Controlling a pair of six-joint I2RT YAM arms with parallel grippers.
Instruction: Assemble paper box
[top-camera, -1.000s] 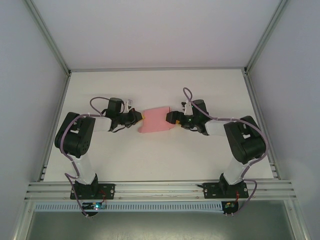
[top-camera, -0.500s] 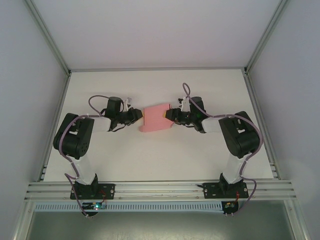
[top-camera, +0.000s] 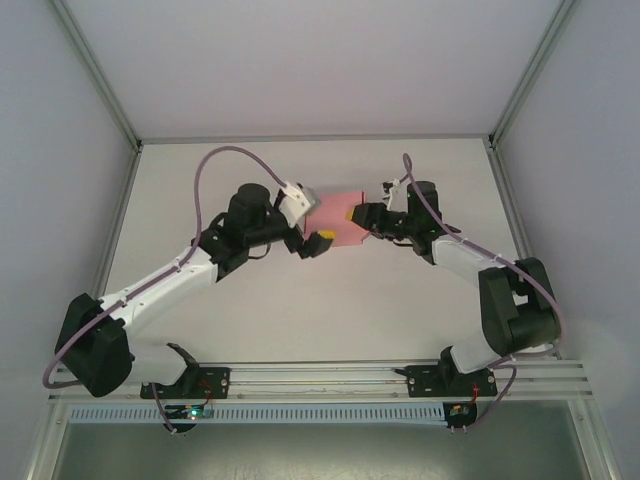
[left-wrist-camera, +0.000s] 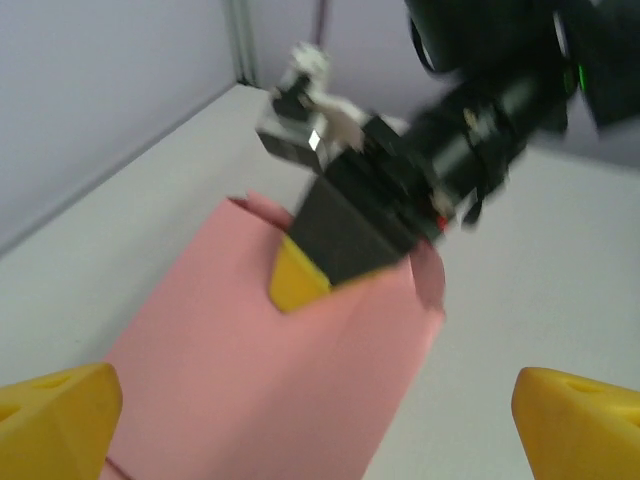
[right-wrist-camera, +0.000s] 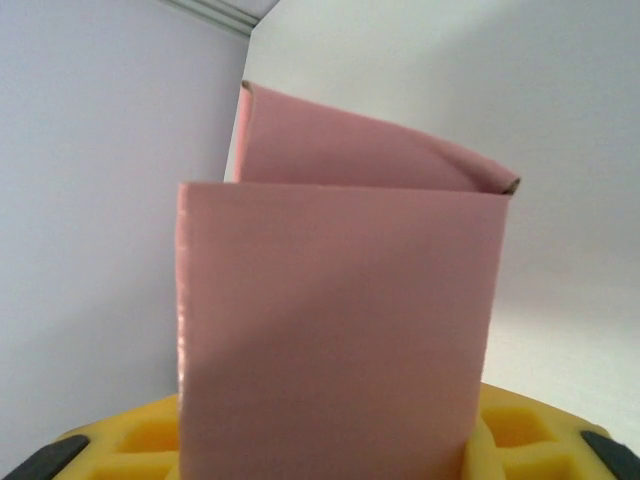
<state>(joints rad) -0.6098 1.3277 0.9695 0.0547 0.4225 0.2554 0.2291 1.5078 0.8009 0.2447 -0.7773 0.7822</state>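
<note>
1. There's the right hand (top-camera: 362, 214) clenched on the paper box (top-camera: 338, 218), pinching its right edge between yellow pads (right-wrist-camera: 520, 430).
2. Over on the other side, the left hand (top-camera: 312, 228) is released, its fingers (left-wrist-camera: 55, 410) spread wide beside the box's left end.
3. The box is over the middle of the desk (top-camera: 300, 310), between both hands.

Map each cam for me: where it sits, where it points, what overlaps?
Top external: above and behind the bases, looking down on the table; both arms show.
Left wrist: on the left arm, facing the paper box and the right gripper; own yellow fingertips at the bottom corners.
Right wrist: close behind the box's edge; own yellow pads clamp it.
Shared: all three see the box.
</note>
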